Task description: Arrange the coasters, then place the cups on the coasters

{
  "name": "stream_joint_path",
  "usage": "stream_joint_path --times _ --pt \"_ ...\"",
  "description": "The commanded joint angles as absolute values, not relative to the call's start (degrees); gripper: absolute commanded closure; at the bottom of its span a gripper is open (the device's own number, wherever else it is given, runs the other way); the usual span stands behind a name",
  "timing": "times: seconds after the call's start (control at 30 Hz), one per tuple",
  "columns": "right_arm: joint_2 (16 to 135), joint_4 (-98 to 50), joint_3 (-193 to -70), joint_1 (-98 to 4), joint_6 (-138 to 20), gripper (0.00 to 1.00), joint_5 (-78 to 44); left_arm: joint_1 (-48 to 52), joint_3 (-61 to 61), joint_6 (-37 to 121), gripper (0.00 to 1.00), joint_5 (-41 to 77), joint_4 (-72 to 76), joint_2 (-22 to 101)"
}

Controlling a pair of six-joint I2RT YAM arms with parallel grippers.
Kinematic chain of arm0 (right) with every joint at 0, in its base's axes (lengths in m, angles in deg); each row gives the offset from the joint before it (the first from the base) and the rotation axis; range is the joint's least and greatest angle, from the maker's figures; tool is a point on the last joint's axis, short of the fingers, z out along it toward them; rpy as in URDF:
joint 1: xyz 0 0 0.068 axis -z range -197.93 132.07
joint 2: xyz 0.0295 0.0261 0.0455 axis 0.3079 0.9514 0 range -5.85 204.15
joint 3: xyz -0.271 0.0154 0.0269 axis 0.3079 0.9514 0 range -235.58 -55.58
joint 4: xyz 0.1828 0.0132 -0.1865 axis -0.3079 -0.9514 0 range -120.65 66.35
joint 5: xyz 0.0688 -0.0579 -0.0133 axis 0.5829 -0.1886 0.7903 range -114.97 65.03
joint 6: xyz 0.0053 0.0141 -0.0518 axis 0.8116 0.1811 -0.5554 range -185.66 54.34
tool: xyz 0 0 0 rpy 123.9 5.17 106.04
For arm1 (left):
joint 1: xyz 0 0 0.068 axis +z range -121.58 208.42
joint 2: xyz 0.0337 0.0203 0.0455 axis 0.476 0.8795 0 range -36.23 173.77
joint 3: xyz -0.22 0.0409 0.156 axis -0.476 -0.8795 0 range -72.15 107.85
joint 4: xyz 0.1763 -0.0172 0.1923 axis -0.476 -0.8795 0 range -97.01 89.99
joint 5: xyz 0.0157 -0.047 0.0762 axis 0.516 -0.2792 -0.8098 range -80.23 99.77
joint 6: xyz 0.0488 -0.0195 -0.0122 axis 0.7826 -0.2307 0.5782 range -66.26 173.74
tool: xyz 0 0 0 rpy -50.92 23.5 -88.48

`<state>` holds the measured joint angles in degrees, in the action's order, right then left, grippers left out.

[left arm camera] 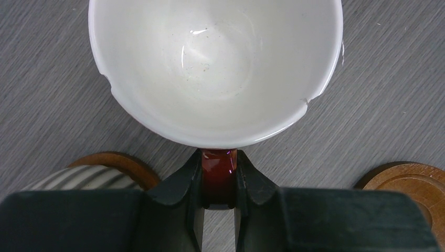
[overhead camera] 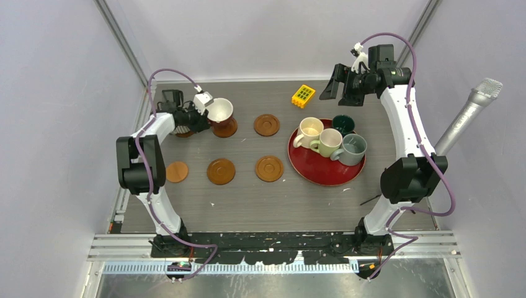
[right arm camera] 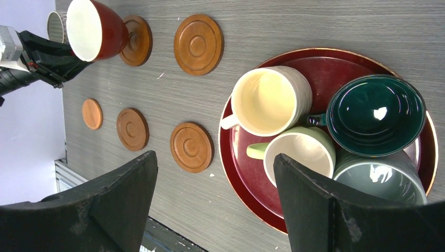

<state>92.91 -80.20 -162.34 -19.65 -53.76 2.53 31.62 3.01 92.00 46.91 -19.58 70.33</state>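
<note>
Left of the red tray [overhead camera: 316, 172], three near coasters [overhead camera: 221, 171] lie bare. Four cups [overhead camera: 327, 141] sit on the tray. Farther back, left of it, our left claw [left arm camera: 219, 167] pinches the red cup [overhead camera: 219, 110] by its handle over a coaster [overhead camera: 229, 131]. Behind the tray, our right claw [right arm camera: 214, 157] gapes empty.

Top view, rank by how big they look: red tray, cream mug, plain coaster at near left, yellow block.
1. red tray
2. cream mug
3. plain coaster and yellow block: about alike, so not ranked against each other.
</note>
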Motion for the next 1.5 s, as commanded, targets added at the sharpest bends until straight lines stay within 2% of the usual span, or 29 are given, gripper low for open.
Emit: stream_joint_path --times 0.0,0.63,0.67,0.77,0.93,1.1,1.47 --pt "92.5 -80.0 -164.3 -19.6 -54.6 0.15 2.4 31.0 3.5 92.7 1.00 50.2 -13.5 69.2" --pt "92.3 -80.0 -164.2 -19.7 -54.8 0.15 2.0 30.3 0.6 92.9 1.00 49.2 -13.6 70.1" --pt "92.4 -80.0 -164.1 -19.7 -54.8 0.15 2.0 30.3 0.5 92.9 0.98 48.8 -13.8 70.2" --pt "92.4 -79.8 -164.1 -19.7 -54.7 0.14 2.2 30.2 0.4 92.9 0.82 47.9 -14.4 70.4" --pt "92.5 -79.8 -164.1 -19.7 -54.7 0.14 2.3 30.1 -0.2 93.4 0.67 47.2 -15.6 70.1" --pt "92.4 -79.6 -163.9 -19.7 -54.7 0.15 2.4 30.0 -1.6 94.0 0.60 47.2 -16.5 69.2" --pt "91.6 -79.1 -162.8 -19.7 -54.5 0.14 2.7 29.9 -4.6 95.2 0.59 47.8 -17.1 66.5"
